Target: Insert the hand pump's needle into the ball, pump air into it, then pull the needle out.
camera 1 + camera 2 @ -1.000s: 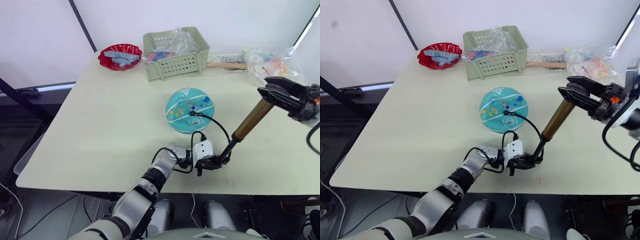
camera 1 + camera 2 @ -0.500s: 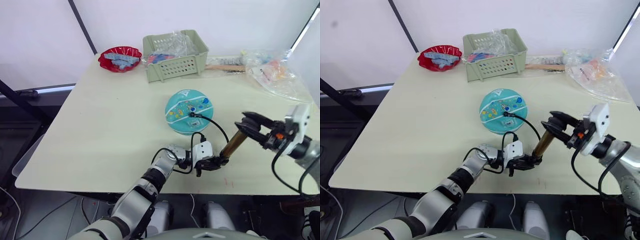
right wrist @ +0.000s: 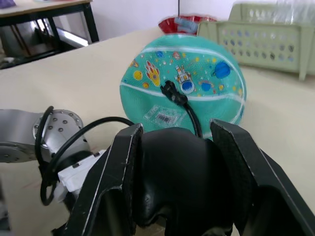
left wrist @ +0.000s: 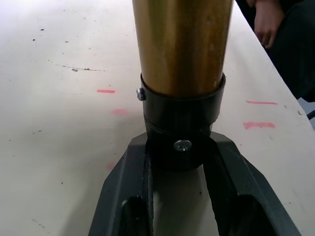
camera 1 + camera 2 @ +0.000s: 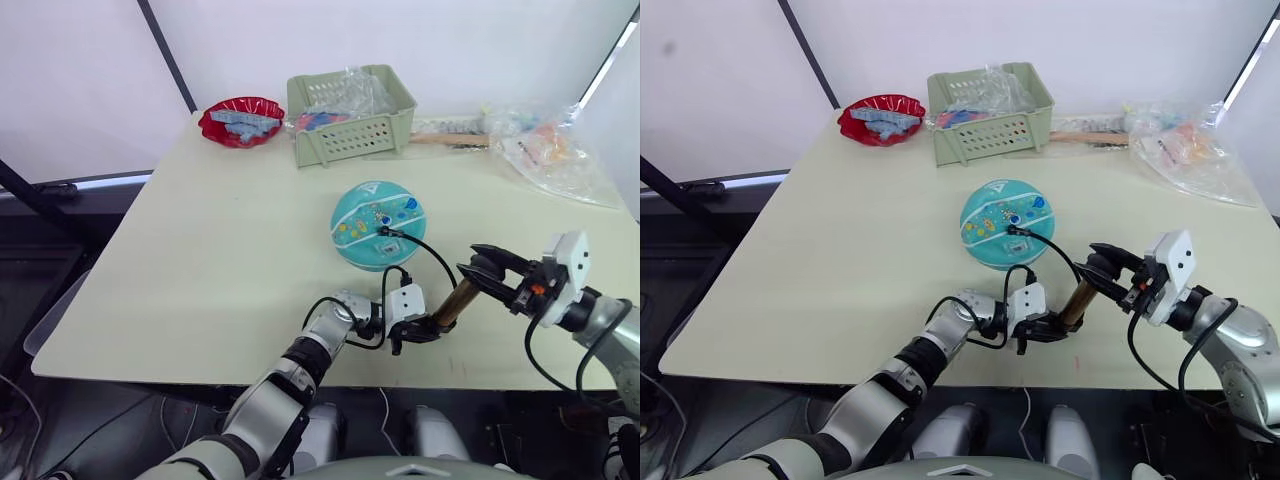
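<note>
left end effector (image 5: 418, 331) clamped, right end effector (image 5: 487, 277) gripping (left low, right raised)

Pale cream table (image 5: 220, 250), faint red marks (image 4: 259, 125) on surface near front edge. Red bowl (image 5: 240, 120) at far left corner, bluish pieces inside. Pale green slotted basket (image 5: 350, 115) just beside bowl, crumpled clear plastic and colourful items within. Wooden stick-like object (image 5: 450, 138) lying past basket along far edge. Clear plastic bag (image 5: 552, 150) with colourful contents at far right. Person's hand (image 4: 268, 22) beyond table edge.
</note>
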Action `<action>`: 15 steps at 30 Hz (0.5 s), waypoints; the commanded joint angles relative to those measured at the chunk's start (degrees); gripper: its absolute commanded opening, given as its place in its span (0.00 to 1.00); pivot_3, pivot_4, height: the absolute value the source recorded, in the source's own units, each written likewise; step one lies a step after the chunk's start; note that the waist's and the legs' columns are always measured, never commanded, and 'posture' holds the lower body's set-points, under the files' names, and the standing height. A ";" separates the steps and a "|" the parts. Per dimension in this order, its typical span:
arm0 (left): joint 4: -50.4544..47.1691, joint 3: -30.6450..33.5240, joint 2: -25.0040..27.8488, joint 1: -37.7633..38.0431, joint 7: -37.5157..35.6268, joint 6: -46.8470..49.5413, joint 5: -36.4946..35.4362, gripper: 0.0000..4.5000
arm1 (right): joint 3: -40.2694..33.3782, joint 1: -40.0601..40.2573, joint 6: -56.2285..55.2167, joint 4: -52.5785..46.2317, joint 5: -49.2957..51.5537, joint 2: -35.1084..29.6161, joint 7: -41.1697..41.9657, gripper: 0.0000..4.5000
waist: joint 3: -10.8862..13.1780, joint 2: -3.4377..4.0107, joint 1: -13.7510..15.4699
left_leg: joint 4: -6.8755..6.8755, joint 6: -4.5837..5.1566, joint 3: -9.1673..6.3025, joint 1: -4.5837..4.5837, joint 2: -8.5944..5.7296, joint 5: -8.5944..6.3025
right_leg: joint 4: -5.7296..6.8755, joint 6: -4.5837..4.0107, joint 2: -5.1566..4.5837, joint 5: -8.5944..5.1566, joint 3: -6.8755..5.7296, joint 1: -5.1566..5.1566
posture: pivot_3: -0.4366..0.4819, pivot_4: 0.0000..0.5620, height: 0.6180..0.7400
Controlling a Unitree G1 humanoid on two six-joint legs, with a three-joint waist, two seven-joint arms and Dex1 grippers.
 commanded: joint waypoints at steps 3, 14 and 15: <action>2.80 -1.98 0.44 1.69 -0.73 1.11 1.31 0.21 | -9.69 -5.98 5.73 -1.55 9.52 -6.21 1.78 0.37 | 0.16 0.31 0.16 | 0.10 0.00 -0.03 -0.35 -0.05 0.00 | -0.01 0.00 -0.04 0.01 -0.03 -0.28 | 0.48 0.27 1.00; 3.21 -2.44 0.30 1.80 -0.68 0.90 1.18 0.21 | -19.52 -16.91 10.38 3.62 15.85 -16.96 5.20 0.37 | 0.40 0.33 0.18 | 0.16 0.00 0.01 -0.56 -0.08 0.01 | 0.00 0.01 -0.12 0.02 -0.05 -0.46 | 0.48 0.27 1.00; 3.34 -2.46 0.30 1.73 -0.67 0.87 1.20 0.21 | -20.28 -17.81 11.03 4.22 16.54 -17.76 5.21 0.37 | 0.45 0.35 0.20 | 0.16 0.00 0.01 -0.56 -0.08 0.01 | -0.01 0.01 -0.12 0.02 -0.06 -0.46 | 0.48 0.27 1.00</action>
